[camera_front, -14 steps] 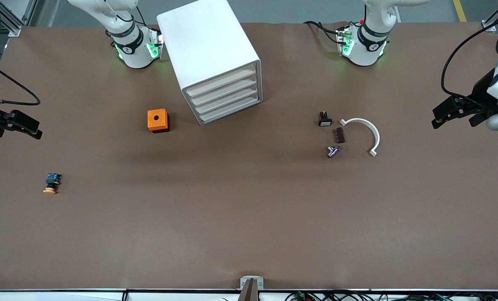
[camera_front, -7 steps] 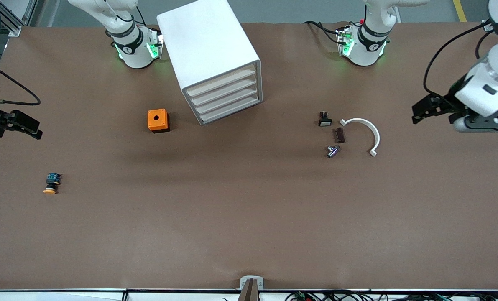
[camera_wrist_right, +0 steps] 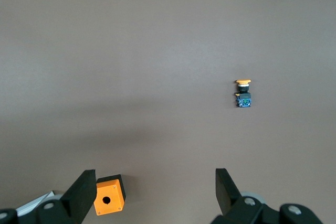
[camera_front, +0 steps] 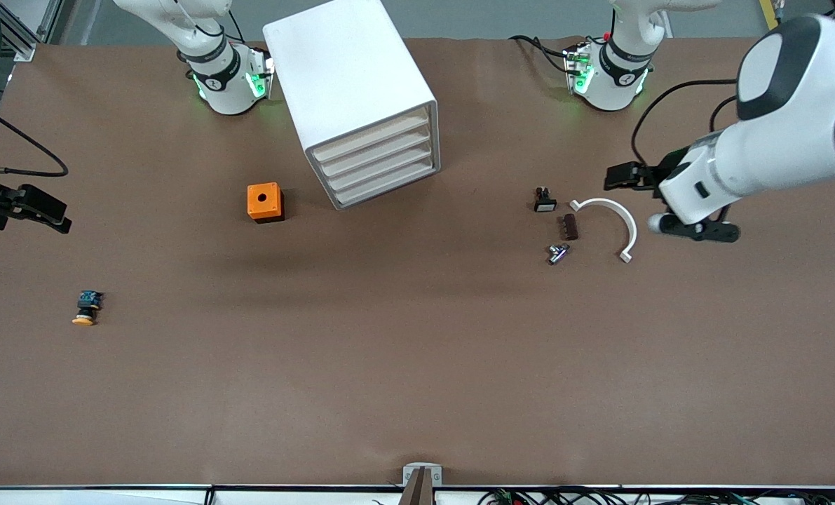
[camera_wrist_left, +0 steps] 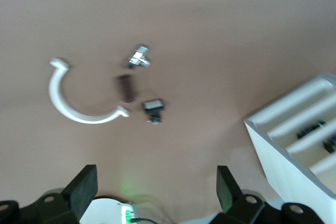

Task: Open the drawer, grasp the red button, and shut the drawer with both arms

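A white cabinet (camera_front: 350,84) stands between the two arm bases, its several drawers (camera_front: 378,165) all shut. In the left wrist view, small dark-blue shapes (camera_wrist_left: 311,128) show in the cabinet's (camera_wrist_left: 286,153) slots. No red button is in sight. My left gripper (camera_wrist_left: 155,178) hangs open and empty; its hand (camera_front: 692,226) is over the table beside a white curved piece (camera_front: 617,217), toward the left arm's end. My right gripper (camera_wrist_right: 153,178) waits open and empty, high over the right arm's end of the table (camera_front: 21,207).
An orange cube box (camera_front: 265,202) with a hole sits beside the cabinet. A yellow-orange capped push-button (camera_front: 85,308) lies nearer the front camera. A black part (camera_front: 545,200), a brown block (camera_front: 569,226) and a silver fitting (camera_front: 557,253) lie next to the curved piece.
The left arm has swung in from the table's end toward the white curved piece. The right arm has not moved.
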Robot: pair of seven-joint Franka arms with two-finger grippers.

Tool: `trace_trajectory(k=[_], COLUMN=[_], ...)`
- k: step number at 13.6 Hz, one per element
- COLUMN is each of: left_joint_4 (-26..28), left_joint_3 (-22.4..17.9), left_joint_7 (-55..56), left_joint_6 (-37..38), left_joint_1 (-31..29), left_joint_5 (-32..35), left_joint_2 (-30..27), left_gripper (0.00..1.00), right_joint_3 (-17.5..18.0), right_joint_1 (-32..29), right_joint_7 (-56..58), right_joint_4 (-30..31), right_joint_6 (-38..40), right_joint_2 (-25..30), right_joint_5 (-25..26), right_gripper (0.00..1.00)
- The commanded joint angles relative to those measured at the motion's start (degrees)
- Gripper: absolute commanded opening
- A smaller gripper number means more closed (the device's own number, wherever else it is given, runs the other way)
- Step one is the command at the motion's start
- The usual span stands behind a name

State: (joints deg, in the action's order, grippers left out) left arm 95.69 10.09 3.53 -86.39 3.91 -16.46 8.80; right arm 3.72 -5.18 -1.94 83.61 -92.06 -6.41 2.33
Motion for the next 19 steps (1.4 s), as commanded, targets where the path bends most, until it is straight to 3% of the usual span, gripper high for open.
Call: trace_trajectory(k=[1, 4, 8, 11, 15, 19], left_joint_4=[0.0, 0.7, 9.1, 11.4, 11.5, 12.1], left_joint_3=[1.9, 5.9, 9.3, 9.8, 10.3, 13.5], left_joint_7=[-3.9, -6.6, -15.8, -17.2, -27.7, -35.6], left_joint_6=[-1.4, -5.9, -16.7, -17.9, -19.3, -18.9], left_joint_1=[-0.2, -0.1, -0.2, 0.0, 1.5, 1.5], left_joint_5=[-4.6, -8.3, -18.1, -28.2, -31.2, -39.1], left_joint_2=[1.9, 4.9, 7.2, 9.5, 15.6, 20.3], left_gripper=[1.0, 1.0, 1.0, 1.0, 1.0, 1.0], right_joint_3=[0.7, 0.7, 0.7, 0.7, 0.7, 0.7], right_joint_1=[-0.8, -0.8, -0.9, -0.9, -0.7, -0.6], right_joint_7=[0.0, 0.0, 0.0, 0.0, 0.0, -0.3], right_joint_4=[-0.5, -0.5, -0.5, -0.5, -0.5, -0.4], right_joint_6=[0.6, 0.6, 0.5, 0.5, 0.5, 0.6], right_joint_2=[0.0, -0.1, 0.0, 0.0, -0.1, -0.1], right_joint_5=[-0.3, -0.3, -0.2, -0.2, -0.2, -0.2], right_gripper=[1.0, 1.0, 1.0, 1.0, 1.0, 1.0])
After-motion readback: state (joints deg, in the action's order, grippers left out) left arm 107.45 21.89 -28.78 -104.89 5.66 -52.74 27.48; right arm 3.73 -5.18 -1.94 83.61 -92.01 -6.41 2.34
